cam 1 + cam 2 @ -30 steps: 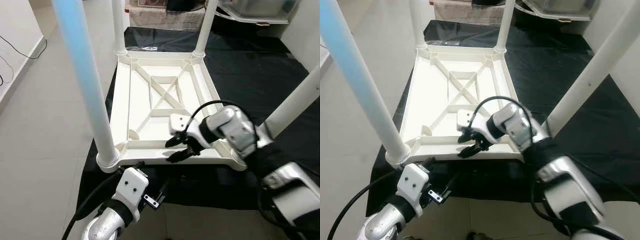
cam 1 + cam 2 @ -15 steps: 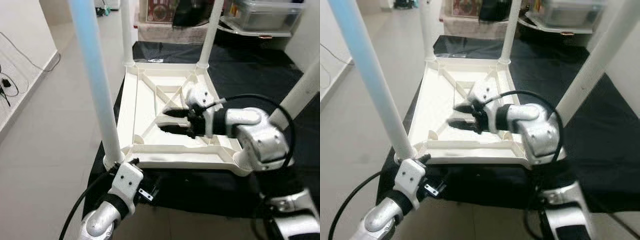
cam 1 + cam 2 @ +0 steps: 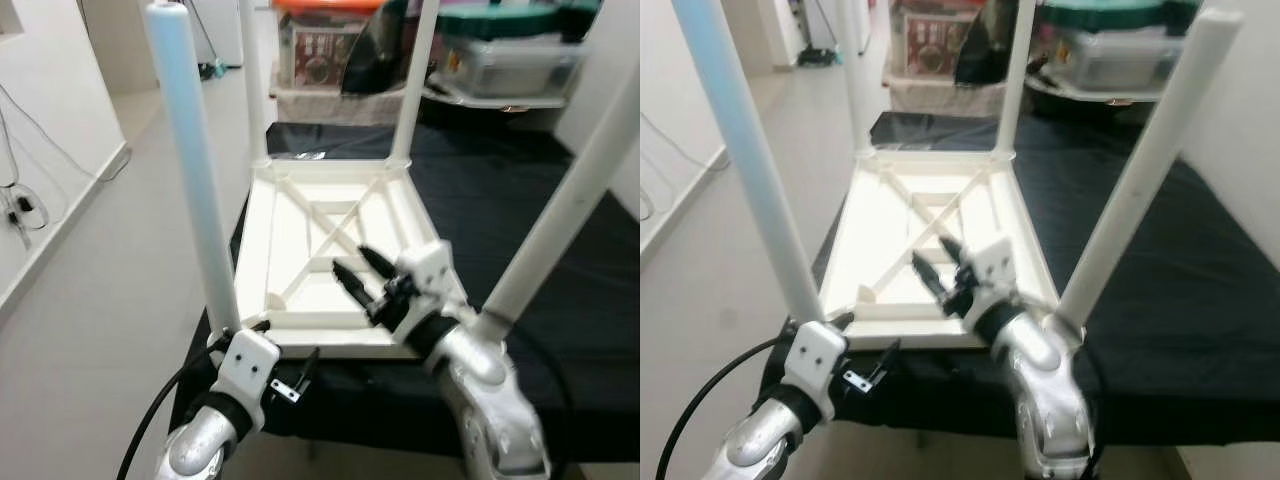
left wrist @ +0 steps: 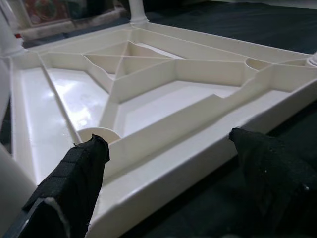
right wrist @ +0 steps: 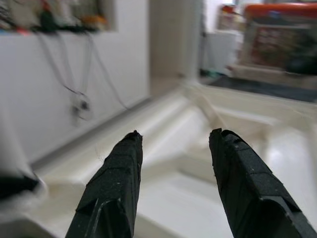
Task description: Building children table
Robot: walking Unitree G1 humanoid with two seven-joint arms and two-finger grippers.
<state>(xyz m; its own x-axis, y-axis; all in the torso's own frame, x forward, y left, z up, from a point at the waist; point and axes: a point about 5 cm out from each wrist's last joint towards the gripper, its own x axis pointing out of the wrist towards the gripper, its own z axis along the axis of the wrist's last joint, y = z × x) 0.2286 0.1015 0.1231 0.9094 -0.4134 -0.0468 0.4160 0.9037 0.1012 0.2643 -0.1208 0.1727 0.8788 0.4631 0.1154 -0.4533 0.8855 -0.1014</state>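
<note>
White plastic makes up the children's table, which lies upside down on a black cloth with its four legs pointing up. In the left eye view the right end effector hovers with its fingers spread, empty, just over the ribbed underside near the front edge, while the left end effector sits lower, just in front of that same edge near the front left leg. The right eye view shows storage boxes far beyond both. In the left wrist view the left fingers stand wide apart, released, with the table rim between and just ahead. The right wrist view has the spread right fingers above the blurred underside.
</note>
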